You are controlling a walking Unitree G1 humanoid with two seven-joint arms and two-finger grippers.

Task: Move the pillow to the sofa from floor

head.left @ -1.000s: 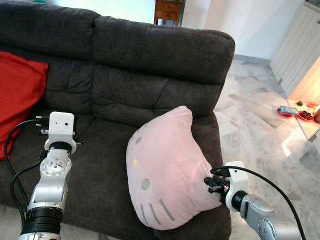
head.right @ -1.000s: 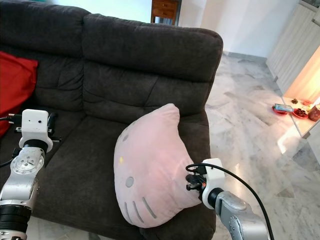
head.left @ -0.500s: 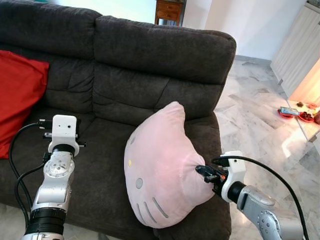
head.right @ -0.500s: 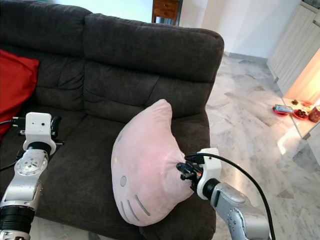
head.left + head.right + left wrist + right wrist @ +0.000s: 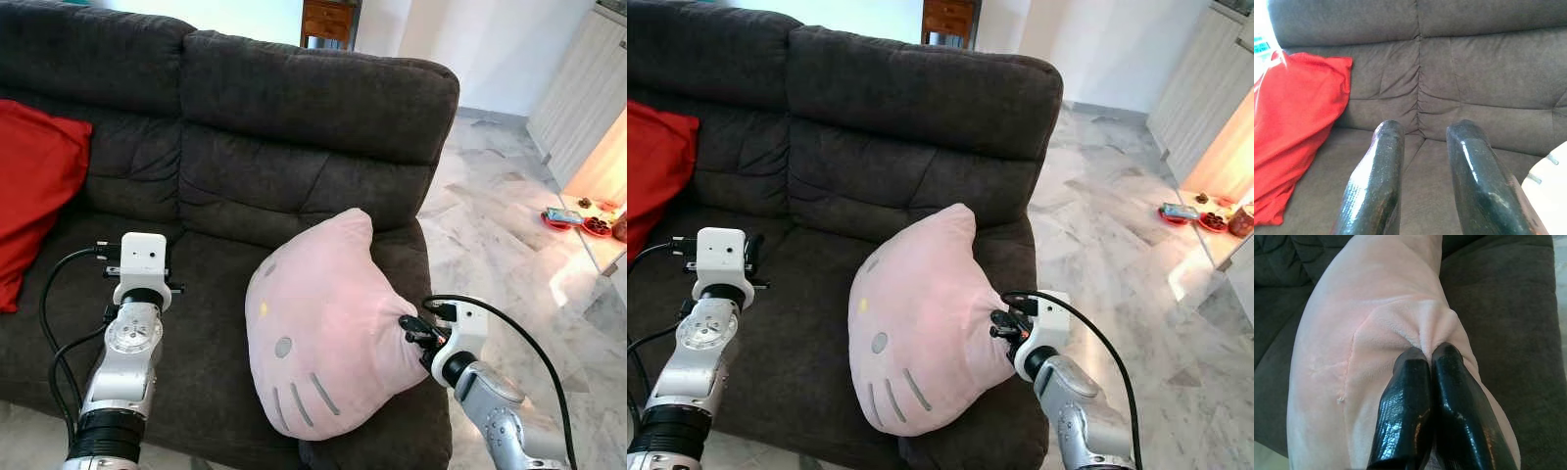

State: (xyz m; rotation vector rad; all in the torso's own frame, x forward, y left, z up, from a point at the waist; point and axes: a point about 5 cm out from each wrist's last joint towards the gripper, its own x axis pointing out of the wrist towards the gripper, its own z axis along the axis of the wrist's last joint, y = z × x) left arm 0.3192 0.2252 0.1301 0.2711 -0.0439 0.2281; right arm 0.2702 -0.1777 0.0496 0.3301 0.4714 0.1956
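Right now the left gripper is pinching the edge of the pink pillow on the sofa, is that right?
Not quite: it is the right gripper, shut on the pink pillow, as the right wrist view shows. The pillow does rest on the sofa.

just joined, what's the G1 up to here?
The right gripper is pinched shut on a fold of the pink cat-face pillow, which sits on the dark grey sofa seat near its right end. The left gripper hovers open over the seat, holding nothing. A red cushion leans at the sofa's left.
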